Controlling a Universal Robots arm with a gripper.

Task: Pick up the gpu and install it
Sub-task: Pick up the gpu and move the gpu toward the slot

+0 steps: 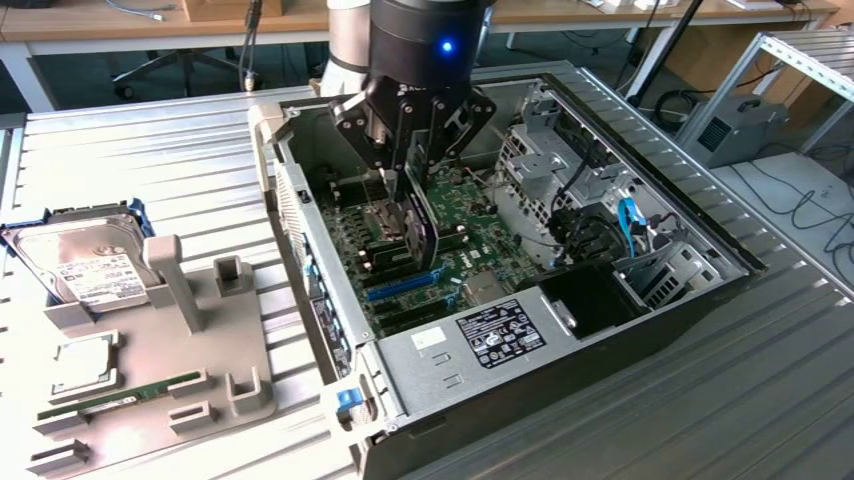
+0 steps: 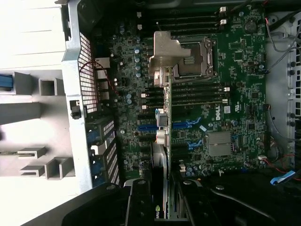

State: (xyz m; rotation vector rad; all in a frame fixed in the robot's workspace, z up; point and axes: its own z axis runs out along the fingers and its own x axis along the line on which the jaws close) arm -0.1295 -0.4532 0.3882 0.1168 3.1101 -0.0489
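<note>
Metal table (image 1: 160, 160), open computer case (image 1: 574, 400). Gripper (image 1: 407, 178) holds gpu (image 1: 418, 235) upright, green board (image 1: 481, 225) right below. Pick-up done; gpu looks not yet in slot.

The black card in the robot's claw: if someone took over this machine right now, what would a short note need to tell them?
Claw: shut on the black card, gripping it from above.
Card: held on edge inside the open computer case, low over the green circuit board and close to the blue slots. I cannot tell whether it touches them.
Done: the card is picked up and inside the case.
Left: seating it; it does not look plugged into a slot yet.
Elsewhere: a hard drive and a memory stick sit on the grey tray at the exterior view's left.
</note>
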